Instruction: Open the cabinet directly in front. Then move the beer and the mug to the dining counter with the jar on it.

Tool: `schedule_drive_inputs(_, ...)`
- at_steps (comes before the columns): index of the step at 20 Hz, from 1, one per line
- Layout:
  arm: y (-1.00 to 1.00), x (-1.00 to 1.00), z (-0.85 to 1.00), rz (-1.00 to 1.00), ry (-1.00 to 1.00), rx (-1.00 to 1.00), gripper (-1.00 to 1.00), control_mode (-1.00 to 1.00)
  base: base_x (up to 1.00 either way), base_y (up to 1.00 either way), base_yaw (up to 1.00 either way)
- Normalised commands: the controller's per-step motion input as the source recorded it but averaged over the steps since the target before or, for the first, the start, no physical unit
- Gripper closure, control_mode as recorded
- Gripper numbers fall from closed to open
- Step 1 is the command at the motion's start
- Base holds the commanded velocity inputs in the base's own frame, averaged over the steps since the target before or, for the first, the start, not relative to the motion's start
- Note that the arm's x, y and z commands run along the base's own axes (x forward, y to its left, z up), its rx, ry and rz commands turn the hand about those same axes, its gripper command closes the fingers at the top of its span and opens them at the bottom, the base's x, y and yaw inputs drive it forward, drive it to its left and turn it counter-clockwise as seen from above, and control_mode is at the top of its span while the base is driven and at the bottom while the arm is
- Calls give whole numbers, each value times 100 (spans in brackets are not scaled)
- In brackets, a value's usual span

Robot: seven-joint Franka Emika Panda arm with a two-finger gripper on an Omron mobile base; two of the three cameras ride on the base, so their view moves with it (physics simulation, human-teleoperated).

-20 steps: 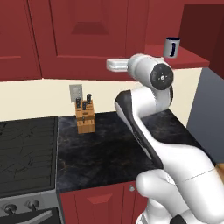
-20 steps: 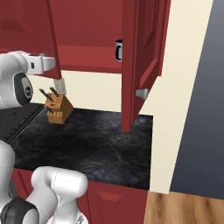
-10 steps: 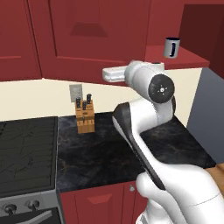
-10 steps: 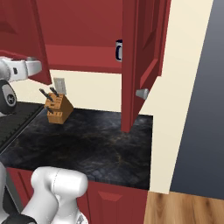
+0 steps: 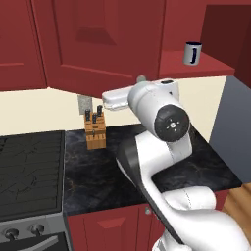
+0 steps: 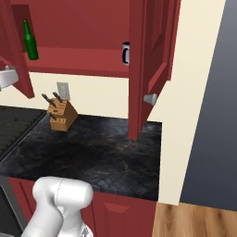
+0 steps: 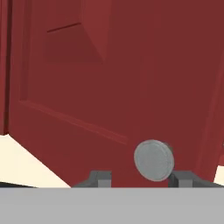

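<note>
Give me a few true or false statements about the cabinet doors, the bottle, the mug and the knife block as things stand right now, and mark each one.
1. The mug stands on the shelf of the cabinet. True.
2. The beer lies on its side on the black worktop. False: it stands upright on the cabinet shelf.
3. The right cabinet door is swung open. True.
4. The knife block sits on the stove. False: it sits on the black worktop, beside the stove.
5. The gripper points at a round silver knob on a red door. True.
</note>
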Motion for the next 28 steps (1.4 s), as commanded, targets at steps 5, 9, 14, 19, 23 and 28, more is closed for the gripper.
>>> schedule_drive_inputs(5, 100, -77, 0, -1, 0, -6, 100, -100, 0, 0, 0)
schedule_drive_inputs(9, 100, -54, 0, -5, 0, -10, -100, -100, 0, 0, 0)
schedule_drive_inputs(14, 10, -20, -2, 0, -2, -2, -100, -100, 0, 0, 0)
schedule_drive_inputs(19, -2, -84, -24, 0, 0, 0, -100, -100, 0, 0, 0)
schedule_drive_inputs(23, -52, -86, -26, 6, -1, 7, -100, -100, 0, 0, 0)
schedule_drive_inputs(28, -100, -33, 0, 23, 0, 35, -100, -100, 0, 0, 0)
